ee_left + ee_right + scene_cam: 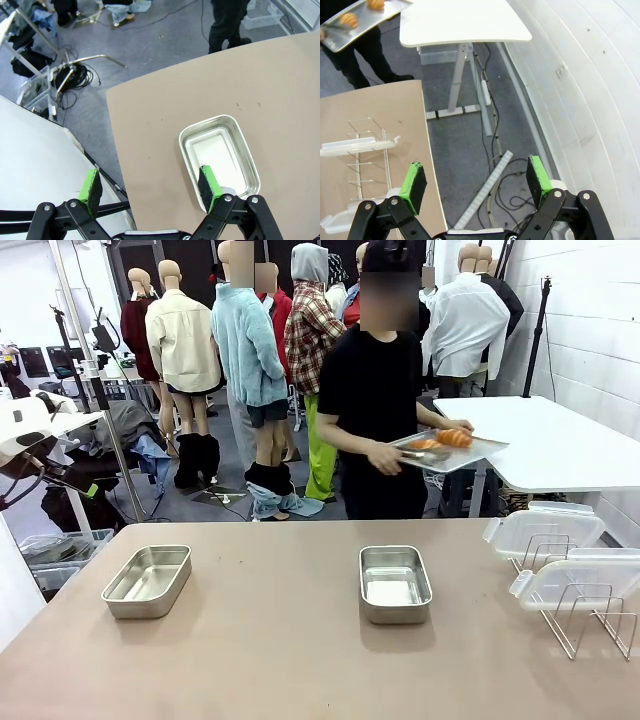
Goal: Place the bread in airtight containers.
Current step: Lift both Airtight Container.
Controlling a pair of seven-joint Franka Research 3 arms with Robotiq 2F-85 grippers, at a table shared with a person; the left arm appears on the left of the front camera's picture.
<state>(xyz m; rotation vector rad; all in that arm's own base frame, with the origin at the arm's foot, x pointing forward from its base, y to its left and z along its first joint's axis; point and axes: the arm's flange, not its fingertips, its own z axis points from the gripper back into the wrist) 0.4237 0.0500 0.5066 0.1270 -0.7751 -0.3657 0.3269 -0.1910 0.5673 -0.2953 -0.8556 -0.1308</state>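
Observation:
Two steel airtight containers stand open on the tan table: one at the left (pixel 147 580), one near the middle (pixel 395 583). Behind the table's far edge a person in black holds a flat metal tray (pixel 470 455) carrying the bread, two golden croissants (pixel 455 437) (pixel 425 444). The right wrist view catches that tray (pixel 362 25) with its croissants (pixel 349 20) (pixel 376 4) at its top left. My left gripper (pixel 150 187) hangs open above the table's edge, one green pad over a tin (pixel 220 155). Open too, my right gripper (pixel 476 183) hovers over the floor beside the table.
Clear plastic lids (pixel 545 530) (pixel 580 580) rest on a wire rack (pixel 590 625) at the table's right side; a lid (pixel 357 146) also lies on this rack in the right wrist view. A white side table (pixel 560 445) stands behind. Cables lie on the floor (pixel 495 150).

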